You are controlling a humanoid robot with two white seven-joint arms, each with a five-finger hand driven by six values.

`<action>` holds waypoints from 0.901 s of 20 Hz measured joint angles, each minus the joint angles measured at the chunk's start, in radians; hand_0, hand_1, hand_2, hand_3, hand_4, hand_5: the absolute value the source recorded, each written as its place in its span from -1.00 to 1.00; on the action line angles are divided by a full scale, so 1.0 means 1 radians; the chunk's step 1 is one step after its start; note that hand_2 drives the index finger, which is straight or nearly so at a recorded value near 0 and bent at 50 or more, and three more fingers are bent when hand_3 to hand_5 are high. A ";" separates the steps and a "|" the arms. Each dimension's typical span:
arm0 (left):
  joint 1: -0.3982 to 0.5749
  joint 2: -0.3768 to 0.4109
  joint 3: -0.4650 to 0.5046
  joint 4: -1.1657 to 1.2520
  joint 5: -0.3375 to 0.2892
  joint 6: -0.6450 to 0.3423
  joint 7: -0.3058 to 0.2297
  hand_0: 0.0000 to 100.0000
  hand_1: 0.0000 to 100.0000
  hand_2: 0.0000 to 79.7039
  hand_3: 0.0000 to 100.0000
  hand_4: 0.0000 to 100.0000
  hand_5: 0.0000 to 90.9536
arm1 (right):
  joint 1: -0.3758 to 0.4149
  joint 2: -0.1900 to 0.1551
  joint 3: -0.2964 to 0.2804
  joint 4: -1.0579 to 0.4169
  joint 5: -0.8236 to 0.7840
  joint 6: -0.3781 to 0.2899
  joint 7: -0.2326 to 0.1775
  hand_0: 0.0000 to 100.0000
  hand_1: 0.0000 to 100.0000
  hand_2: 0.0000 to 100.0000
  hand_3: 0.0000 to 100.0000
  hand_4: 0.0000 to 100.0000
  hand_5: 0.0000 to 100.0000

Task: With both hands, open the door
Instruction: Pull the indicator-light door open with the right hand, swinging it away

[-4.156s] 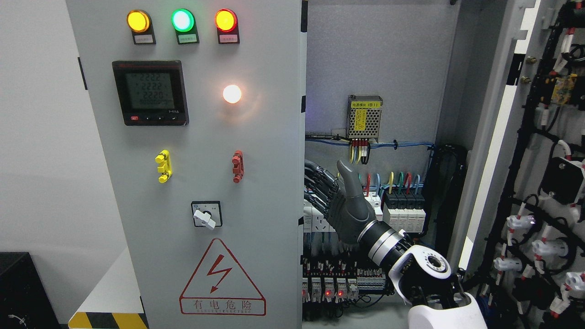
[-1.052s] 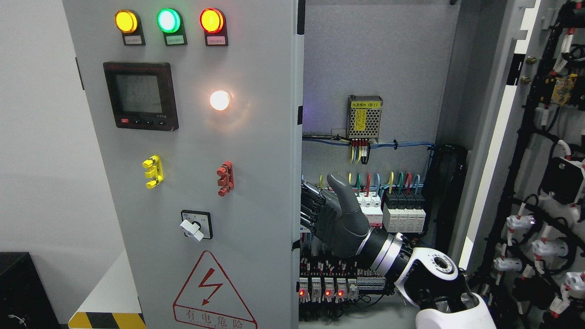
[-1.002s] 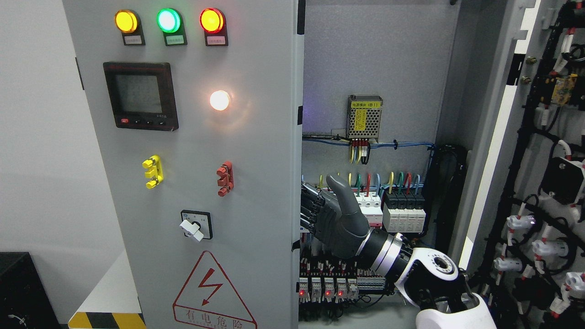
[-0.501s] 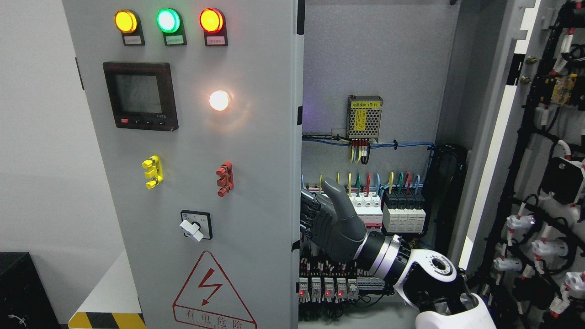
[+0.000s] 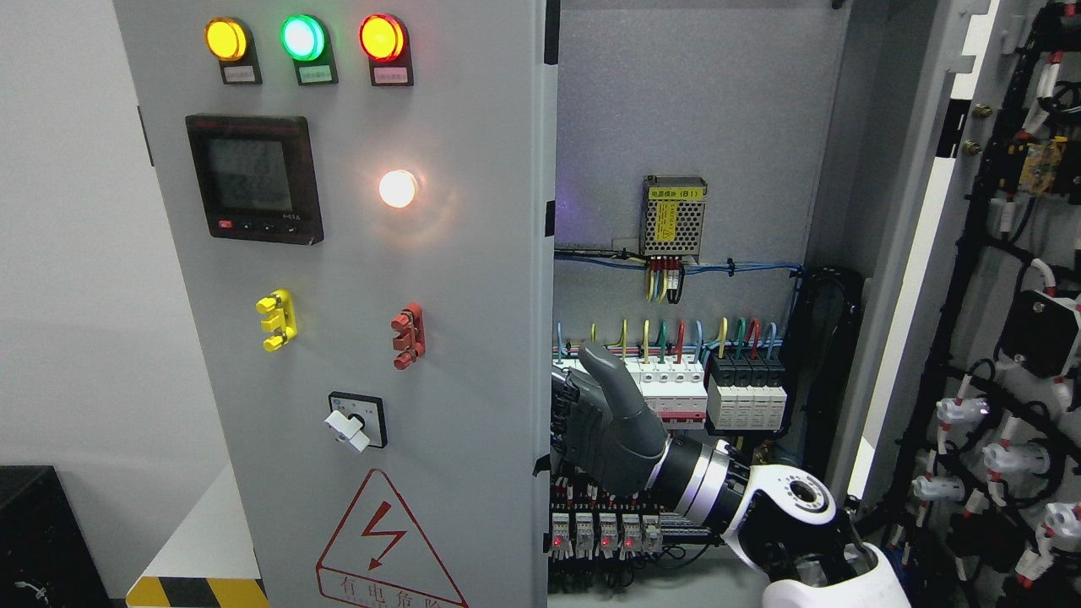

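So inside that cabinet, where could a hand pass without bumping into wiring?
The bare grey back wall above the small yellow-labelled box is free, bordered by the left door edge and the cabinet's right side. Lower down is crowded: breakers with coloured wires, relays along the bottom, and the right hand against the door edge.

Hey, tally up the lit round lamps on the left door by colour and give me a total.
Yellow lamp: 1
Green lamp: 1
Red lamp: 1
White lamp: 1
Total: 4
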State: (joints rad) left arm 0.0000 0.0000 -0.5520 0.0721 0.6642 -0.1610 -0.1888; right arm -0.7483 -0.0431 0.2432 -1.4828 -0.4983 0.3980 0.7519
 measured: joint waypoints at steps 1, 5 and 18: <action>0.000 0.000 0.000 0.000 0.000 0.000 0.000 -1.00 -1.00 -1.00 -1.00 -1.00 -1.00 | 0.002 -0.001 0.004 -0.003 -0.001 0.004 0.003 -1.00 -1.00 -1.00 -1.00 -1.00 -1.00; 0.000 0.000 0.000 0.000 0.000 0.000 0.000 -1.00 -1.00 -1.00 -1.00 -1.00 -1.00 | 0.015 -0.003 0.019 -0.023 -0.033 0.034 0.006 -1.00 -1.00 -1.00 -1.00 -1.00 -1.00; 0.000 0.000 0.000 0.000 0.000 0.000 0.000 -1.00 -1.00 -1.00 -1.00 -1.00 -1.00 | 0.064 -0.022 0.083 -0.100 -0.081 0.055 0.007 -1.00 -1.00 -1.00 -1.00 -1.00 -1.00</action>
State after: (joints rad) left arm 0.0000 0.0000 -0.5521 0.0721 0.6642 -0.1610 -0.1888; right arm -0.6840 -0.0654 0.3262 -1.5823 -0.5790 0.4533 0.7589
